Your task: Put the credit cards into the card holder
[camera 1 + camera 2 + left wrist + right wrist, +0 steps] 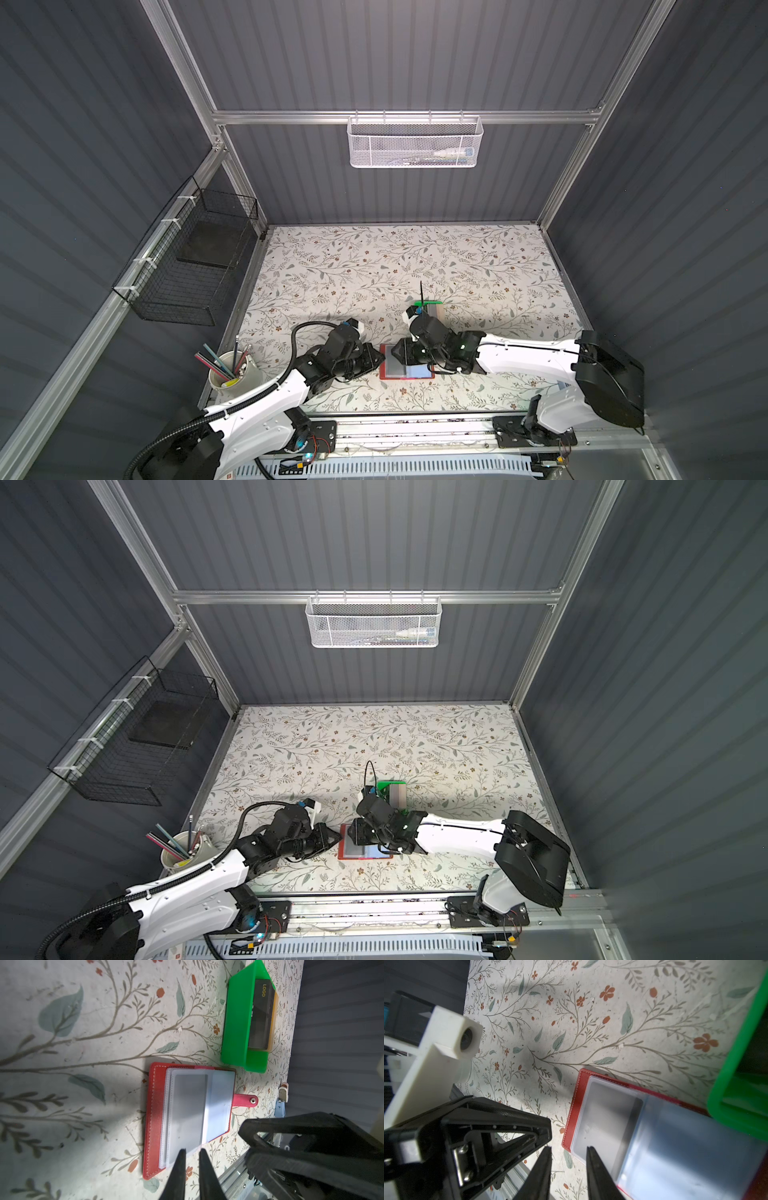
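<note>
**A:** Where is the card holder (153,1105)?

**B:** It lies open and flat on the floral tabletop (374,266), near the front edge, between the 2 arms in both top views. The red cover is down and the clear sleeves (220,1105) face up. The snap tab (246,1101) sticks out flat from one side.

**A:** And the credit cards (397,793)?

**B:** 1 grey card (190,1109) shows inside the top sleeve. The others sit in the green tray (234,1022), just beside the holder on the side away from the arm bases. The one facing the left wrist camera is a black card (261,1018) with "LOGO" in yellow. I cannot tell how many the tray holds.

**A:** What about the left gripper (191,1151)?

**B:** Its jaws stand slightly apart, with only a narrow gap. The tips are low over the edge of the clear sleeves. I cannot tell whether they touch the plastic.

**A:** And the right gripper (569,1148)?

**B:** Its jaws are apart, wider than the left's, and empty. 1 tip is over a corner of the holder, the other over bare tabletop just beside it.

**A:** How do the 2 stand to each other?

**B:** They face each other across the holder, close together. A cup of pencils (235,370) stands at the front left corner, well apart from all this.
</note>
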Motion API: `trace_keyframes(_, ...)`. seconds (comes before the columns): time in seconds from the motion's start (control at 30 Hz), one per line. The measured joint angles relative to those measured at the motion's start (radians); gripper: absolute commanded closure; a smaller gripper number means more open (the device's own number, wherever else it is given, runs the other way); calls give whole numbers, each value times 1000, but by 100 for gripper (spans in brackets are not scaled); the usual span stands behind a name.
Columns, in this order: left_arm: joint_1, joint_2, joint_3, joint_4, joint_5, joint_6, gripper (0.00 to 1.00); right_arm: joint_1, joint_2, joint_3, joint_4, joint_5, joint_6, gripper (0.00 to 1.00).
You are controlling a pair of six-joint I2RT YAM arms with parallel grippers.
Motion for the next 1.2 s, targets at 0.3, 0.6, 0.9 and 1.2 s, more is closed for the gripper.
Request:
trace_keyframes(0.3,0,107,78,2,11,72,85,-86,-171,-35,-100,51,-46,63)
trace_keyframes(0.6,0,364,319,29,31,169,86,-270,-330,-98,-220,62,-89,44)
trace_keyframes(0.9,0,538,505,24,56,248,84,-373,-344,-99,-285,60,-143,20)
trace_keyframes(1.2,0,687,650,6,117,302,83,-419,-335,-98,-283,64,-183,1)
